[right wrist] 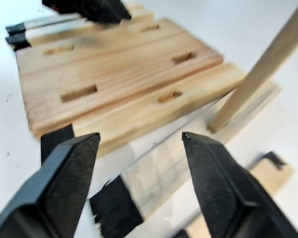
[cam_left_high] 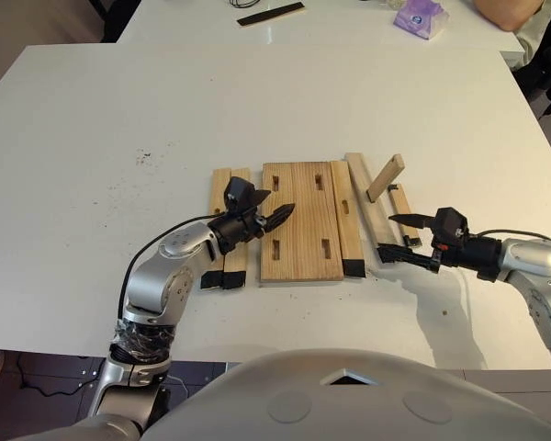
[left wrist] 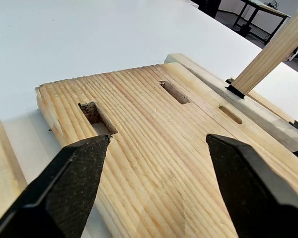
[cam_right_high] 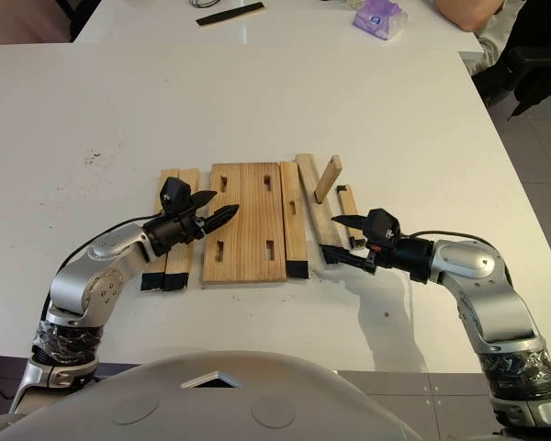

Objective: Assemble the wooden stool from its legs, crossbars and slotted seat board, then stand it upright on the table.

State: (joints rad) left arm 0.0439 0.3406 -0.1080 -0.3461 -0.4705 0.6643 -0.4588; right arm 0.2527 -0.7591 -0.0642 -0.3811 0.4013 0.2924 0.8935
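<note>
1. Pale rectangular wooden seat board with four slots (cam_left_high: 300, 221): laid flat at the middle of the white table (cam_left_high: 119, 138), long side running away from the robot.

2. Two pale wooden legs with black-capped near ends (cam_left_high: 228, 234): laid flat side by side, touching each other, just beside the board's left edge.

3. Pale slotted wooden leg with a black near end (cam_left_high: 347, 220): laid flat against the board's right edge.

4. Second long wooden leg (cam_left_high: 369, 207): laid flat just right of item 3, angled slightly outward.

5. Short wooden crossbar (cam_left_high: 386, 177): tilted, lower end down among the right-hand pieces, upper end raised off the table.

6. Short flat wooden piece with dark ends (cam_left_high: 401, 207): placed furthest right, near item 5.

7. Left gripper (cam_left_high: 280, 204): positioned over the board's left edge near the far-left slot, above the two left legs; fingers spread apart, nothing gripped. Contact with the wood cannot be determined.

8. Right gripper (cam_left_high: 386, 232): held low beside the near end of item 4, to the right of the board; fingers spread apart, nothing gripped.

9. Purple packet (cam_left_high: 419, 16) and black flat strip (cam_left_high: 271, 13): placed on the further table behind.
</note>
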